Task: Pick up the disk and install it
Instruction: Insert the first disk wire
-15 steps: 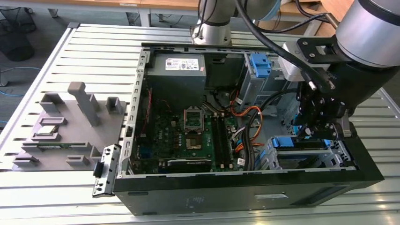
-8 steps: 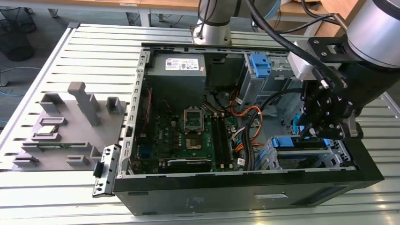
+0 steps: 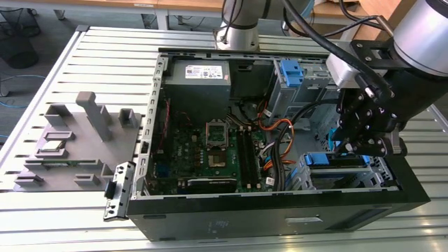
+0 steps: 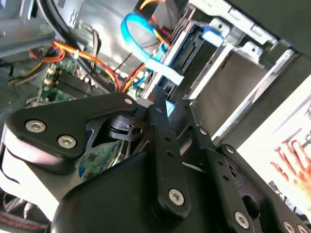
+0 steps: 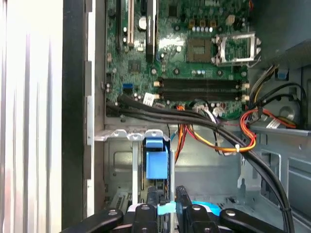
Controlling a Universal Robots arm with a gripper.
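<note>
The disk (image 3: 337,159) sits in the metal drive cage (image 3: 381,170) at the front corner of the open computer case, on the exterior view's right; its bright blue bracket shows at the top. In the first wrist view the disk's blue bracket (image 5: 156,164) stands in the cage slot. My gripper (image 3: 352,149) hangs just above the disk. Its black fingers (image 5: 151,209) are part open over a flat light-blue cable (image 4: 154,63) that loops over the cage. In the second wrist view that cable's end lies beyond the fingertips, beside the disk's blue bracket (image 4: 212,32).
A grey power-supply box (image 3: 203,73) fills the case's far corner, the green motherboard (image 3: 210,152) lies in the middle. Orange, red and black wire bundles (image 5: 218,138) cross beside the cage. A second blue bracket (image 3: 290,72) stands in the far bay. A grey fixture (image 3: 77,136) sits on the slatted table.
</note>
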